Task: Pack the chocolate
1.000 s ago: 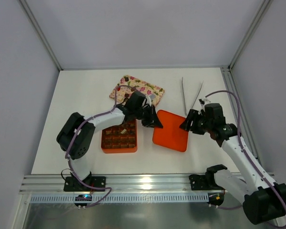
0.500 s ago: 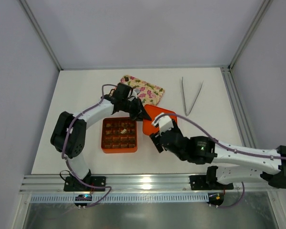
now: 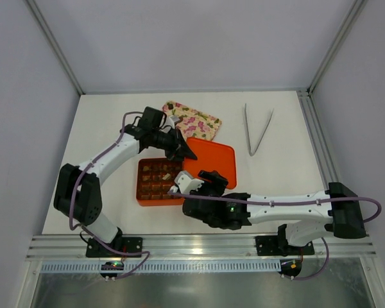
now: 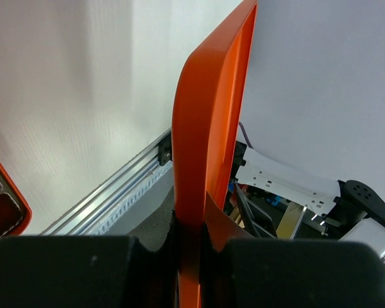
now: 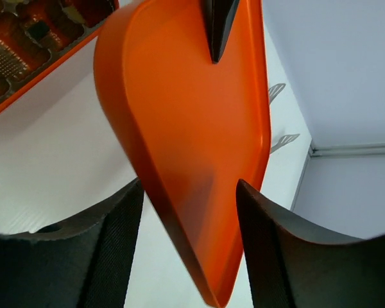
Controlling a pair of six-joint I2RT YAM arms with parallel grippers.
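The orange grid box (image 3: 159,183) lies left of centre with chocolate lumps (image 3: 162,172) in several cells. My left gripper (image 3: 183,153) is shut on the edge of the flat orange lid (image 3: 212,160) and holds it tilted beside the box. The left wrist view shows the lid (image 4: 212,122) edge-on, clamped in my left gripper (image 4: 189,247). My right gripper (image 3: 212,181) is open at the lid's near edge. In the right wrist view the lid's (image 5: 199,128) corner lies between the spread fingers of my right gripper (image 5: 189,192). The box (image 5: 25,58) shows at top left there.
A pink-and-cream floral tray (image 3: 194,120) lies behind the lid. Metal tongs (image 3: 257,128) lie at the back right, also visible in the right wrist view (image 5: 283,138). My right arm stretches across the table's front from the right. Aluminium rails run along the near and right edges.
My right arm swung left across the table to the lid's near edge. My left gripper pulled back and left, and the lid came up tilted beside the box.
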